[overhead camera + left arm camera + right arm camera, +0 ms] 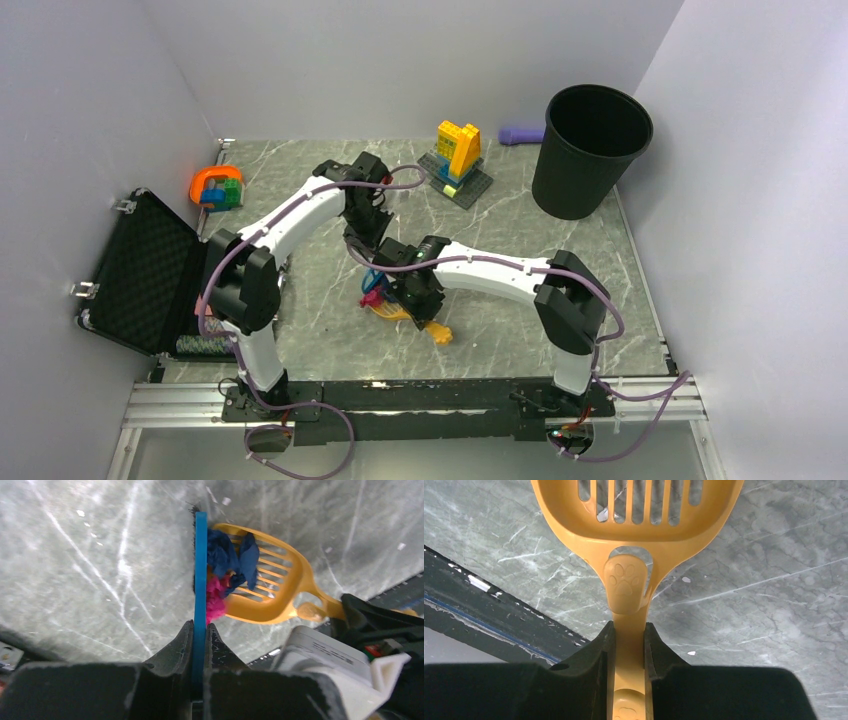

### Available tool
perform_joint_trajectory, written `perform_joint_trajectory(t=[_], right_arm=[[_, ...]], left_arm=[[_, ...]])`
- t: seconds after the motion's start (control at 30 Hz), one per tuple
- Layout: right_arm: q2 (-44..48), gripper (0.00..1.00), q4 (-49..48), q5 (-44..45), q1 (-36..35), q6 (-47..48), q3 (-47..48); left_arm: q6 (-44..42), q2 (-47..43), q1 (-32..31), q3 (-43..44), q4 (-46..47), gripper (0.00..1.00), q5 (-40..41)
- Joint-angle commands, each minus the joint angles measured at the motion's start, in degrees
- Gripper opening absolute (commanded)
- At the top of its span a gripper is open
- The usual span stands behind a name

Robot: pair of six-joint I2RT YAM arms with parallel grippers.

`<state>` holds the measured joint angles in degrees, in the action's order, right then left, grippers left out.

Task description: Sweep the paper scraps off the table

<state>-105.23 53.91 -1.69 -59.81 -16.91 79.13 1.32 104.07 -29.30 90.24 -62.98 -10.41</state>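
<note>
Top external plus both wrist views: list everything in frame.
scoop: 1, yellow slotted, table centre
brush: 1, blue, edge-on beside scoop
paper scraps: a few, dark blue and magenta, bunched between brush and scoop
bin: 1, black, far right
brick builds: 2, yellow-blue far centre, orange-blue-green far left
cylinder: 1, purple, far wall beside bin
case: 1, black, open, left edge
table: 1, grey marble
left gripper: shut on brush
right gripper: shut on scoop handle

Bare table (510,222) lies open right of centre — mid-table the left arm (300,212) and right arm (490,270) converge, blue brush (200,570) at yellow scoop (624,537). A black bin (580,170) blocks the far right corner, a brick build (458,150) the far middle, the open case (140,270) the left edge.
</note>
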Motion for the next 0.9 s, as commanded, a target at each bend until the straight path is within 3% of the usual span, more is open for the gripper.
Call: perform_joint_trajectory(t=[0.0,0.33,0.47,0.63,0.87], right_arm=[[-0.8,0.00,-4.8,1.5,-0.1,0.3,-0.3],[2.7,0.00,-13.4,5.8,-0.3,-0.4,-8.7],[6.6,0.00,-19.8,7.6,-1.3,-0.7,-14.8],[11.3,0.00,-26.0,8.4,-1.4,-2.7,-20.0],[13.2,0.00,-27.3,8.5,-1.8,-3.3,-21.0]], left_arm=[[1.7,-2.3,-0.7,1.1,-3.4,0.00,-8.8],[4.6,-3.9,0.2,2.5,-2.9,0.00,-11.1],[6.8,-6.4,2.7,2.4,0.6,0.00,-9.1],[7.3,-11.3,5.8,0.1,4.9,0.00,-12.2],[6.4,-15.9,6.2,0.7,5.2,0.00,-7.2]])
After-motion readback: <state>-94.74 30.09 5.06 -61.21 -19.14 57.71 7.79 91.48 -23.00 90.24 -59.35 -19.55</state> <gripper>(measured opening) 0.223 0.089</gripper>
